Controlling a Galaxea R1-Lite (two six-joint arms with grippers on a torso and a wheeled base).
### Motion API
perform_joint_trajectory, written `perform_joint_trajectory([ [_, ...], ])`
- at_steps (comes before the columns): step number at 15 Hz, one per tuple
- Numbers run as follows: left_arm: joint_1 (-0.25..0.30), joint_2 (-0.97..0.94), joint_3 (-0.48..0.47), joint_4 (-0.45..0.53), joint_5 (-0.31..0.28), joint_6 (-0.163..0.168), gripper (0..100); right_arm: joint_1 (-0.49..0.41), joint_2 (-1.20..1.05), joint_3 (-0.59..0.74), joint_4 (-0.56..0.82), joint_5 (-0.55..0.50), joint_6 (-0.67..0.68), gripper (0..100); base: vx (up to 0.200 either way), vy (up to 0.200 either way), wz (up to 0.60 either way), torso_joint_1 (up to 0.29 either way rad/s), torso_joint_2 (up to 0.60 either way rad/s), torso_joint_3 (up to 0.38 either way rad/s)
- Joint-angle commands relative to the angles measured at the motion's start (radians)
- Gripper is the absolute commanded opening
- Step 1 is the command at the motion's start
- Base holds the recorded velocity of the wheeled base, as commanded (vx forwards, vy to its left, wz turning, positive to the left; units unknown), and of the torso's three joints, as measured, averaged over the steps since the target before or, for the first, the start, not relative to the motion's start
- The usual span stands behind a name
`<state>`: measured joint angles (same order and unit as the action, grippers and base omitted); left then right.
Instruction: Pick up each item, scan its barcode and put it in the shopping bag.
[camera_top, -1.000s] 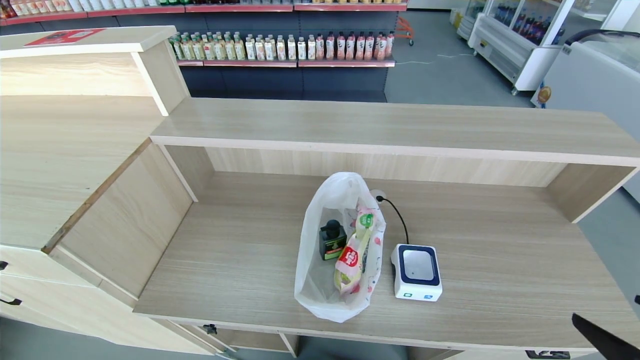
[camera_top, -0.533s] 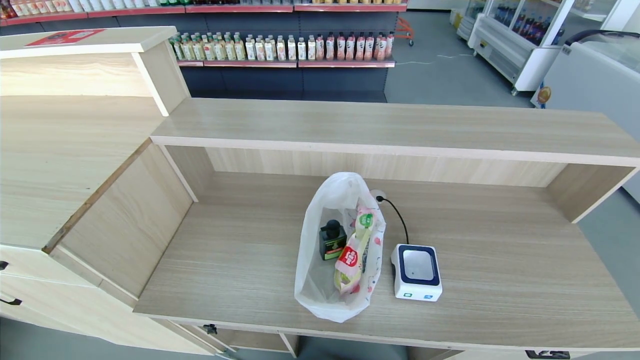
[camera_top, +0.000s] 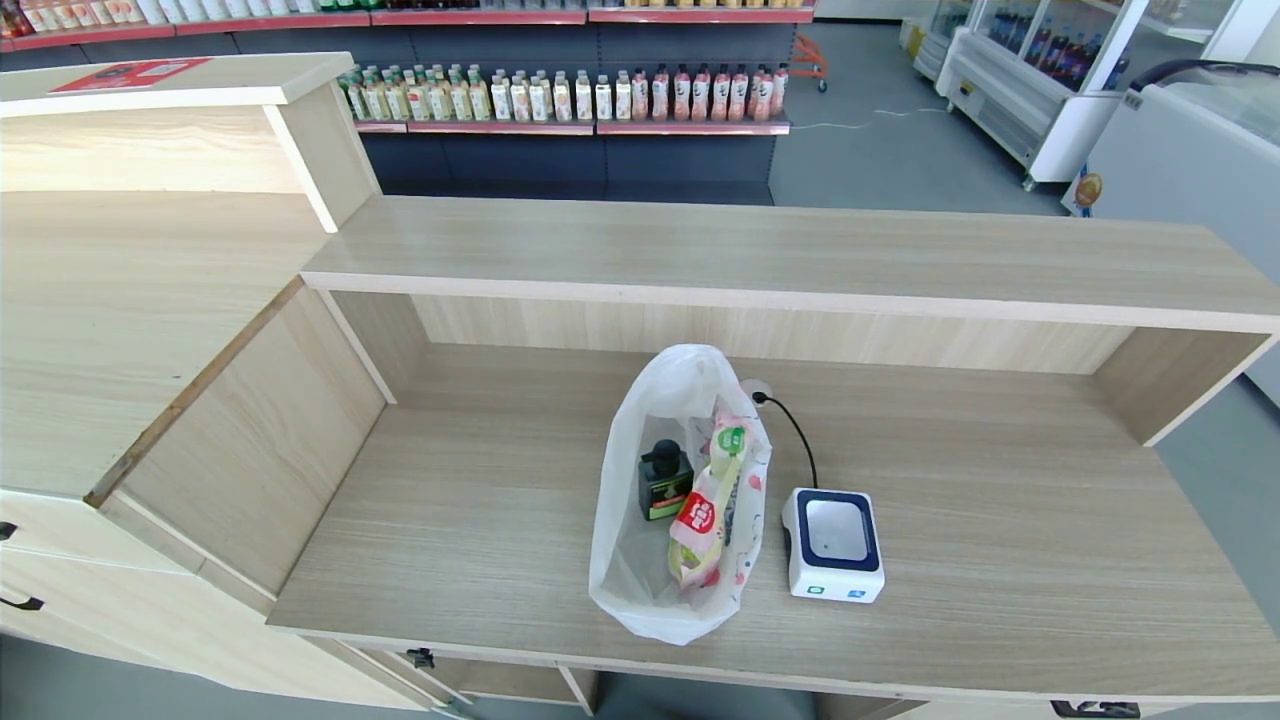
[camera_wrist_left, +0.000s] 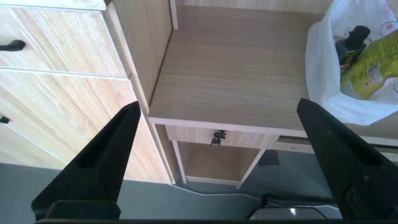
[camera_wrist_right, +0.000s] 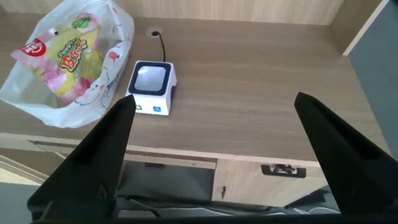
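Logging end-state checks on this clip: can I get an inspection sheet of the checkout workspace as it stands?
Surface: light wood-grain checkout counter with raised back ledge.
Job's things: white plastic shopping bag holds a dark pump bottle and a yellow-pink snack pouch; white-and-blue box scanner beside it, on the robot's right.
Clutter: nothing seen.
Grippers: left gripper and right gripper open, empty, off the counter's near edge.
Cables: black cable runs from scanner toward the counter's back.
Surroundings: shelves of bottles, glass-fronted coolers.
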<state>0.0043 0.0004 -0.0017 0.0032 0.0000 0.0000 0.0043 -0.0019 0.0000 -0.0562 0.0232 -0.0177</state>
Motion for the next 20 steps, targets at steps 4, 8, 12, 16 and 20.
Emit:
perform_joint_trajectory([
  [4, 0.0, 0.0, 0.0, 0.0, 0.0, 0.0, 100, 0.0, 0.003, -0.005, 0.029, 0.006, 0.007, 100, 0.0, 0.0, 0.0, 0.0, 0.0, 0.0],
  [8, 0.0, 0.0, 0.0, 0.0, 0.0, 0.0, 100, 0.0, 0.002, -0.003, 0.019, 0.009, 0.03, 100, 0.0, 0.0, 0.0, 0.0, 0.0, 0.0],
  [12, 0.0, 0.001, 0.0, 0.0, 0.0, -0.005, 100, 0.0, 0.002, 0.0, 0.013, 0.007, 0.042, 100, -0.05, -0.05, 0.0, 0.001, 0.0, -0.001],
  [16, 0.0, 0.0, 0.0, 0.0, 0.0, 0.002, 100, 0.0, 0.002, 0.0, 0.013, 0.011, 0.041, 100, -0.2, -0.2, 0.0, 0.002, 0.0, 0.002],
  [20, 0.0, 0.0, 0.0, 0.0, 0.0, 0.003, 100, 0.0, 0.002, 0.0, 0.013, 0.009, 0.042, 100, -0.2, -0.2, 0.0, 0.007, 0.0, 0.005],
])
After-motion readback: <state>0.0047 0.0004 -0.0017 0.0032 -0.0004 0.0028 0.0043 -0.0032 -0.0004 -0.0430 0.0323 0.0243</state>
